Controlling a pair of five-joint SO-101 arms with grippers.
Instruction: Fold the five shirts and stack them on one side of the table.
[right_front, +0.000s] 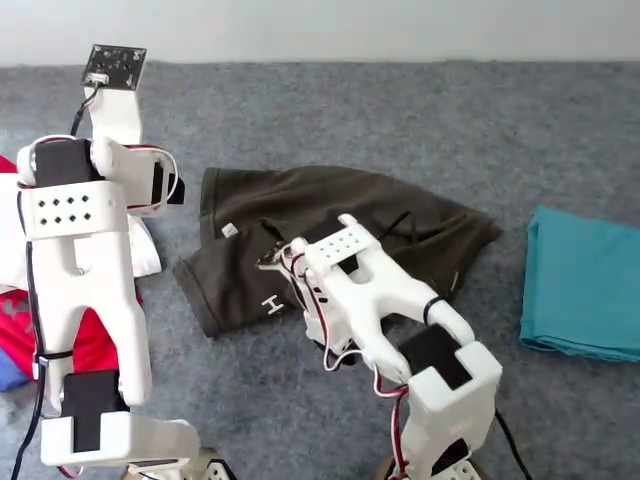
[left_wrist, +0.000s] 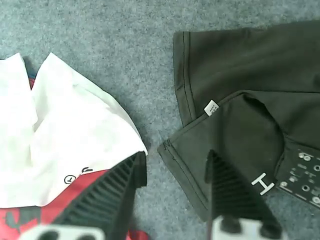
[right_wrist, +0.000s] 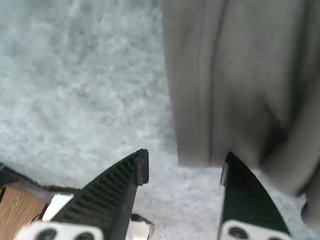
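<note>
A dark olive shirt (right_front: 400, 215) lies crumpled in the middle of the grey table, partly folded over itself, with a small white label (left_wrist: 212, 107) near its hem. My right arm (right_front: 350, 270) stands over its near part. My right gripper (right_wrist: 186, 156) is open just above the cloth's edge (right_wrist: 235, 75), holding nothing. My left gripper (left_wrist: 175, 157) is open too, hovering over the bare strip between the dark shirt (left_wrist: 240, 55) and a white shirt (left_wrist: 65, 130). A folded teal shirt (right_front: 585, 285) lies flat at the far right.
At the left edge, under my left arm (right_front: 75, 220), a white shirt (right_front: 145, 250) lies on a red one (right_front: 95, 345), with a bit of blue cloth (right_front: 8, 370) beside them. Bare grey surface (right_front: 400, 110) stretches behind the dark shirt.
</note>
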